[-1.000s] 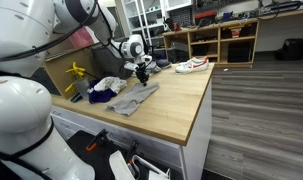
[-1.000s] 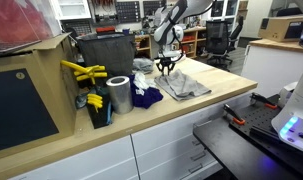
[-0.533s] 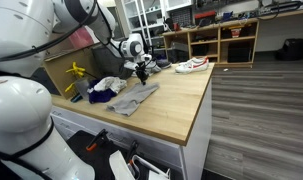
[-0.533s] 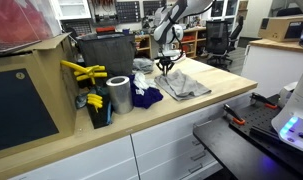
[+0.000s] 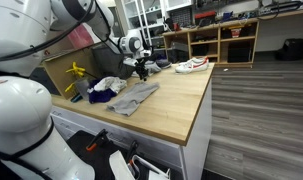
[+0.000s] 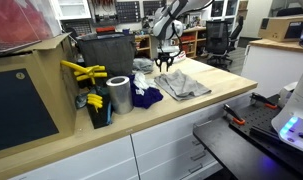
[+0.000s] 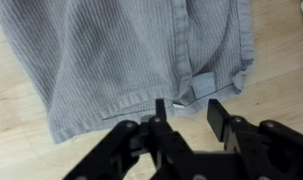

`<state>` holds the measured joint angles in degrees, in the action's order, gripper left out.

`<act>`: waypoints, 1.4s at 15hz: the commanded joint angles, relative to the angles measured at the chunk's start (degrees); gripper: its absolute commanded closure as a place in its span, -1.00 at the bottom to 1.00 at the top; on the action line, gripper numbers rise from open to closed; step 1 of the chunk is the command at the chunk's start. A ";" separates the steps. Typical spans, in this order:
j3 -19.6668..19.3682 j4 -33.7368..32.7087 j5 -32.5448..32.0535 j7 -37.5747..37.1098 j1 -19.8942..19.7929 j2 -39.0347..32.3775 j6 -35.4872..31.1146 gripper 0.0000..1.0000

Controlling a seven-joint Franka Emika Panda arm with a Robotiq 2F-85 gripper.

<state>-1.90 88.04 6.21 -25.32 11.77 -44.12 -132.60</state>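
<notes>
A grey ribbed cloth lies spread on the wooden table, filling the upper part of the wrist view. My gripper hovers just past its hemmed edge, open, with only bare wood and a small cloth tab between the fingers. In both exterior views the gripper hangs a little above the far end of the grey cloth, touching nothing.
A white and blue heap of cloths lies beside the grey one. A metal can, a yellow tool and a dark bin stand nearby. A shoe rests at the table's far end.
The gripper has lifted slightly off the grey cloth's far end and its jaws have spread. The cloth stays flat on the table.
</notes>
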 commanded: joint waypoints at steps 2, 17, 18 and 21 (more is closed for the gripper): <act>-0.11 0.14 -0.79 -1.62 0.57 1.10 1.89 0.81; -0.04 0.55 -0.95 -1.69 1.35 0.29 3.36 0.74; -0.04 0.67 -0.93 -1.68 1.35 0.23 3.28 0.92; -0.06 0.64 -0.98 -1.62 1.39 0.21 3.28 1.00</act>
<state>-1.84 88.37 6.20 -25.32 12.82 -44.70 -130.74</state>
